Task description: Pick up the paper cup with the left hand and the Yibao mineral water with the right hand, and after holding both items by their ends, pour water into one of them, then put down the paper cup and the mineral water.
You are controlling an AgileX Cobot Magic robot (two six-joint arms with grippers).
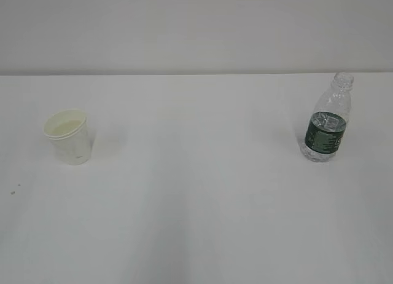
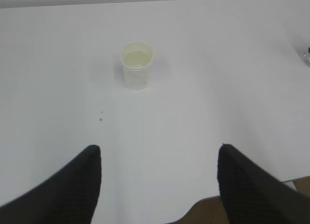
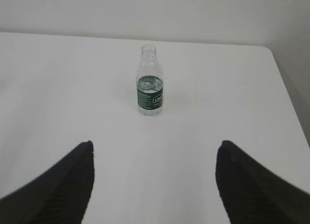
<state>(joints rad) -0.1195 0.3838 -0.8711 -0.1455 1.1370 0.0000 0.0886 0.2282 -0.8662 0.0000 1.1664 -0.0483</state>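
Black fingers (image 2: 87, 180) of the left hand (image 2: 159, 151) fill the lower corners of the left wrist view, at 7 and 5 o'clock, spread wide with only bare white table (image 2: 160, 136) between them, so this gripper stands open and grips nothing. From it, the paper cup (image 2: 137, 65) stands upright at about 12 o'clock, a little to 11, well apart from the fingertips. It looks to have some liquid at the bottom, but I cannot tell for sure.

On the right wrist view the right hand (image 3: 155, 151) is also spread wide and holds nothing. At its 12 o'clock the Yibao mineral water (image 3: 149, 81) stands upright, without cap, the dark green label around its middle, well apart from the fingers.

On the exterior view the cup is at 9 o'clock and the bottle at 3 o'clock, both far from each other, and no arm shows there
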